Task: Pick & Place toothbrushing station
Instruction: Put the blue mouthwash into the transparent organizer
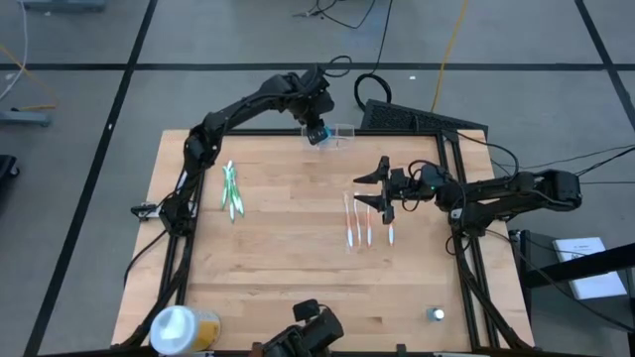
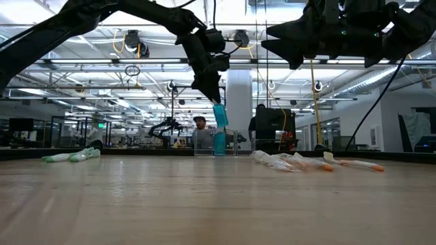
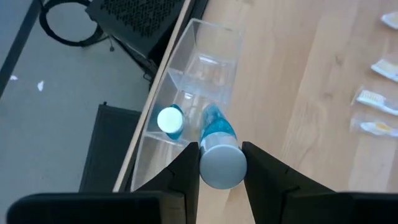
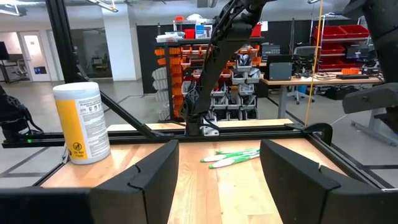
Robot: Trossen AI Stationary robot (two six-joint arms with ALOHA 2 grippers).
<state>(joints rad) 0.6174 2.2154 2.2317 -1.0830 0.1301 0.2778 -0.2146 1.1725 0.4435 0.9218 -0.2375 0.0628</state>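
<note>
Landmark: the toothbrushing station [image 1: 342,133], a clear holder at the table's far edge.

Well left of it you have three green toothbrushes [image 1: 230,190] lying together; the white-and-yellow tub [image 1: 179,328] sits at the near left corner, far from the station.

Directly over the station, your left gripper [image 3: 222,163] is clamped on a blue tube [image 3: 217,140], hanging cap-up above a compartment. One more blue tube [image 3: 170,121] already stands inside, next to that compartment. Tubes: two.

Judged step: loading in progress, the tube not yet released. The next move calls for a straight descent clear of the divider wall, then spreading the fingers.

Right of and nearer than the station lie four orange-tipped toothbrushes [image 1: 358,224]. Your right gripper [image 1: 381,188] hovers over them, fingers apart, holding nothing.
</note>
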